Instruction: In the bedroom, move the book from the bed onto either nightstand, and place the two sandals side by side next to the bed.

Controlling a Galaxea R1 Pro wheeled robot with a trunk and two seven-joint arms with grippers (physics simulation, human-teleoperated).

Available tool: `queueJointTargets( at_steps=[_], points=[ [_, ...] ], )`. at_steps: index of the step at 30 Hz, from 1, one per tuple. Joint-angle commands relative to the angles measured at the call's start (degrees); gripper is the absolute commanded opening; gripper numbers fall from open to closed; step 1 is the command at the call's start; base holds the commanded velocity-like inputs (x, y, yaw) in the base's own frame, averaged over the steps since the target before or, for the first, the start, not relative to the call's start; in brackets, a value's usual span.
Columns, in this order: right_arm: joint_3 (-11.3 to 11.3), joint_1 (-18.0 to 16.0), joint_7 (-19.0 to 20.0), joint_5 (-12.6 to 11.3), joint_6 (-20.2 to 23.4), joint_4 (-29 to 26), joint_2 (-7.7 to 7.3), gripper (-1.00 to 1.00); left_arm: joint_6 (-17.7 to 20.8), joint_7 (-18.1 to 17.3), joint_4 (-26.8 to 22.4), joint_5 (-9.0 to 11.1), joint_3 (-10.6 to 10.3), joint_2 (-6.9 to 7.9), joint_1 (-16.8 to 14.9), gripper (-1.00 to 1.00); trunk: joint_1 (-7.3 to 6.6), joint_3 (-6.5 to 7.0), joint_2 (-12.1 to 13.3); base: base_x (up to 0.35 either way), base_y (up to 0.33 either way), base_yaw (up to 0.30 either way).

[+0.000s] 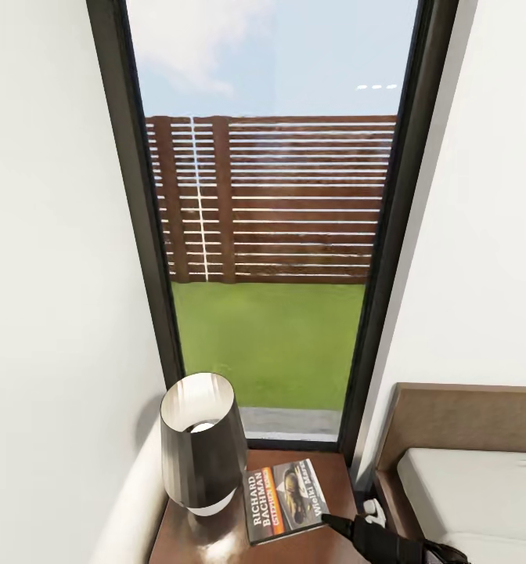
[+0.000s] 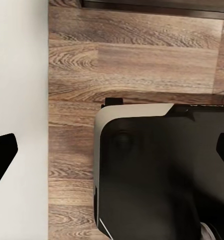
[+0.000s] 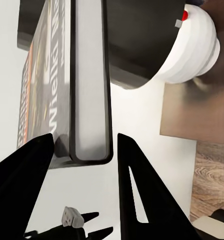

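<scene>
The book (image 1: pixel 285 497), a dark paperback lettered "RICHARD BACHMAN", lies on the glossy brown nightstand (image 1: pixel 335 471) beside a lamp. My right gripper (image 1: pixel 329 521) reaches in at the book's near right corner. In the right wrist view the book's (image 3: pixel 89 100) page edge stands between the two black fingers of the right gripper (image 3: pixel 85 136), with a thin gap on one side, so it is open. The left gripper (image 2: pixel 112 152) is open wide over the wood floor and my own black base (image 2: pixel 157 170). The bed (image 1: pixel 482 482) is at the lower right. The sandals are out of view.
A dark-shaded lamp (image 1: pixel 200 442) with a white base (image 3: pixel 192 50) takes the nightstand's left half. A tall black-framed window (image 1: pixel 271 235) shows fence and grass behind it. White walls close in on both sides. My right gripper's white wrist camera shows between nightstand and bed.
</scene>
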Motion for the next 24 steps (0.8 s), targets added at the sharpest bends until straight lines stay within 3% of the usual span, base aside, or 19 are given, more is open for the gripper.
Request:
queueJointTargets(
  at_steps=[1,18,24],
  points=[
    [0.3,-0.1,0.0,-0.6,0.6,0.0,-0.23,-1.00,-0.2,-0.2,0.1,0.6,-0.5,0.02,0.0,1.00,0.02,-0.02,0.0,0.000,0.000,0.000],
    [0.3,-0.3,0.0,-0.6,0.6,0.7,-1.41,-1.00,-0.2,-0.1,0.1,0.5,-0.5,0.02,0.0,1.00,0.02,-0.02,0.0,0.000,0.000,0.000],
    [-2.0,-0.3,-0.2,-0.5,0.7,0.9,-2.05,-1.00,-0.2,-0.2,0.1,0.5,-0.5,0.02,0.0,1.00,0.02,-0.02,0.0,0.000,0.000,0.000]
  ],
)
